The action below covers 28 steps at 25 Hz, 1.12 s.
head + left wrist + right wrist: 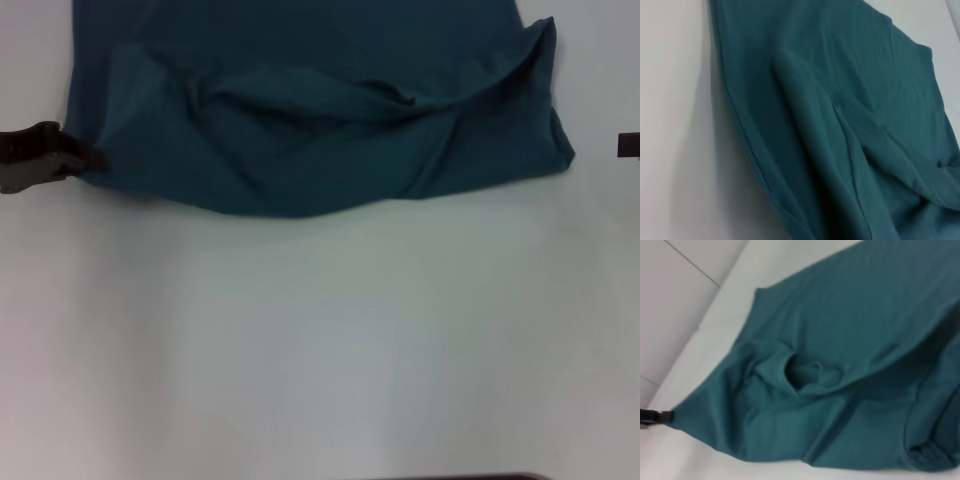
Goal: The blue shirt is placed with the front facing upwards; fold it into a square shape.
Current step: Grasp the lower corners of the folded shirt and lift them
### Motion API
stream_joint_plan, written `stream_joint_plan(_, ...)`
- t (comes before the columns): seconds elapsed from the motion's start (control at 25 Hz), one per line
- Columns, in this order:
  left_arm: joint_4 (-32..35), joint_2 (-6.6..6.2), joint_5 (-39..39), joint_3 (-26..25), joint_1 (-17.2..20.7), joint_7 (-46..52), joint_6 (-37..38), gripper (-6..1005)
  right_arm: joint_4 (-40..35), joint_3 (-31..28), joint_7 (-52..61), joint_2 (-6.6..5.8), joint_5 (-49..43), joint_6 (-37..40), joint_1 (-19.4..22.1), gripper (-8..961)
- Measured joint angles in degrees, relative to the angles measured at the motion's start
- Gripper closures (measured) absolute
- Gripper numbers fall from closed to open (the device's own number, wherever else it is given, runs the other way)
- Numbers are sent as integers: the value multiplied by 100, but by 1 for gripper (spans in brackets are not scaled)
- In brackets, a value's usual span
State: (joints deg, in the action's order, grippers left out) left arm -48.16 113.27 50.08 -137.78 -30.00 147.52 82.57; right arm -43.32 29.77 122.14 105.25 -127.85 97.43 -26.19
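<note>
1. Your left hand [85, 160] sits at the left edge of the head view, pinched on the blue shirt [320, 110] at its near left corner.
2. Your right hand [628, 145] barely shows at the right edge; you cannot tell its fingers' state.
3. The shirt lies across the top of the frame on a plain white surface [320, 340].
4. Its soft teal cloth is rumpled into long folds.

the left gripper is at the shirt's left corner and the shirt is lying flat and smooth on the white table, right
Not quite. The left gripper is at the left corner of the blue shirt, and the table is white, but the shirt is not flat and smooth: the head view shows it rumpled, with deep folds running across it.
</note>
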Motion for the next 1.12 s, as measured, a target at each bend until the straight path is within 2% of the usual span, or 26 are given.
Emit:
stream_joint_plan(0.16,16,-41,0,-15,1,-3,16,965,-137,29,410,16,-371,-304,-131,161)
stream_joint_plan(0.52,17,13,2,22,-189,-16,8,965,-256,60,975,50,-1568,-747,-874,166)
stream_joint_plan(0.64,17,24,3,23,-215,-14,-18,965,-211,192,908,153,-1731,-831,-1043,167)
stream_joint_plan(0.84,22,34,3,24,-231,-20,-59,966,-35,480,930,416,-1765,-1128,-1200,169)
stream_joint_plan(1.12,26,80,2,24,-245,-40,-115,966,366,709,1024,501,-1889,-1633,-1377,173)
